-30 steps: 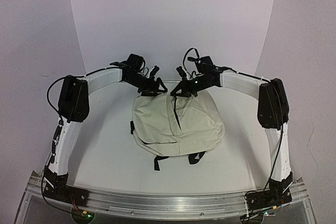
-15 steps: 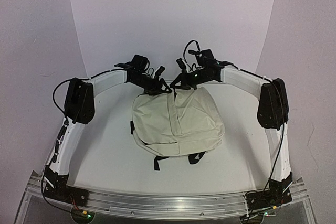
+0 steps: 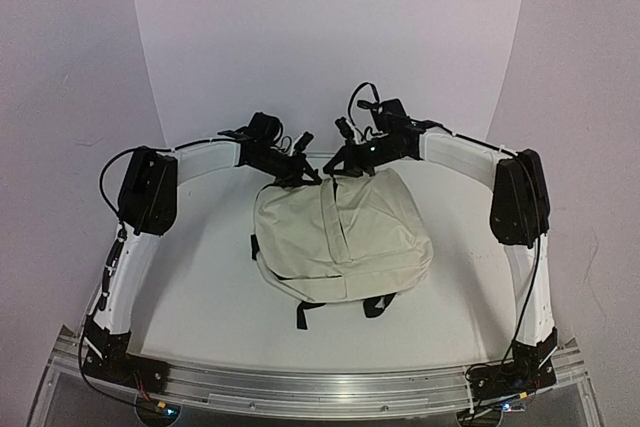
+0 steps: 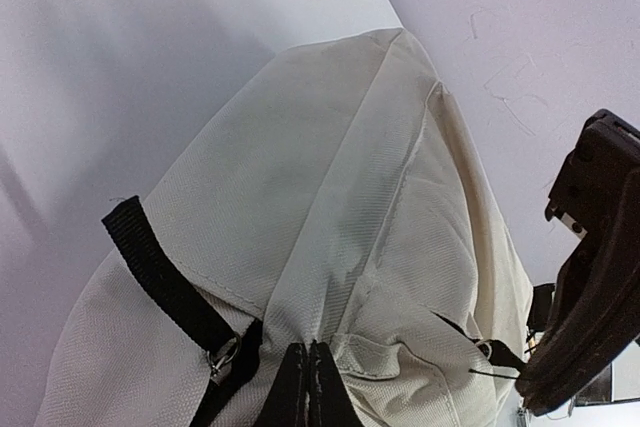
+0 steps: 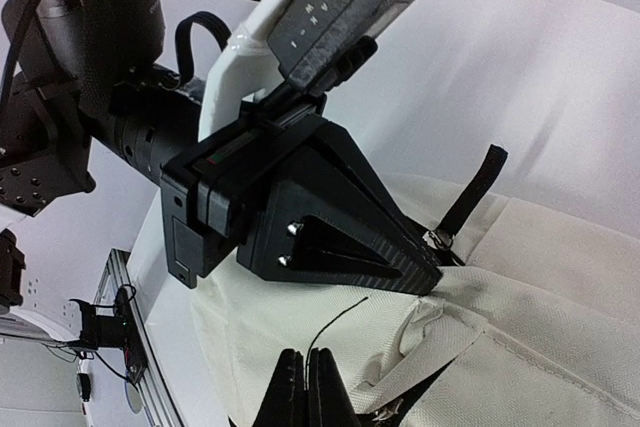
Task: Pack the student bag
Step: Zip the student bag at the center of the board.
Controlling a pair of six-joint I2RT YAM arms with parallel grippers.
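The left pincer (image 3: 306, 174) is pressed together on the cream cloth at the far top edge of the bag (image 3: 340, 237), just right of a black strap (image 4: 160, 267), with folds running into its tips. The bag lies flat on the white worktop (image 3: 200, 277), midway between the two arms. The right pincer (image 3: 337, 169), just beside the left one, is likewise nipped tight on the black pull cord, near the end of the zipper (image 3: 335, 217).
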